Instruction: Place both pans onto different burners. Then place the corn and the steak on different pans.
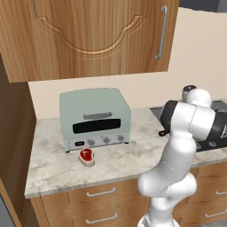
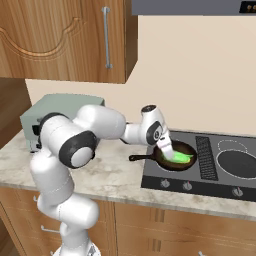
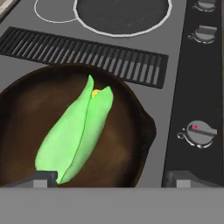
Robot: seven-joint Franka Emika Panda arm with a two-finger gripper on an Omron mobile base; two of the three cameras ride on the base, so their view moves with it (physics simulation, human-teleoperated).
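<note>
I have the claw (image 3: 109, 181) spread wide over the brown skillet (image 3: 127, 131), with nothing between its fingers; the corn (image 3: 78, 131) lies loose inside that skillet, tip pointing toward one o'clock in the hand view. The skillet looks like rough, rusty cast iron, heavy and stiff. The corn is a tapered green husk with a fleck of yellow at the tip, probably light, slightly soft and inclined to roll.

The large burner (image 2: 239, 163) is a flat dark disc at three o'clock of the ribbed grille (image 2: 206, 157).

The steak (image 1: 87, 156) sits on the marbled counter (image 1: 48, 164) at six o'clock of the pale green toaster oven (image 1: 95, 117). I judge it small, limp and slick, so I'd pinch it across its short width from above.
</note>
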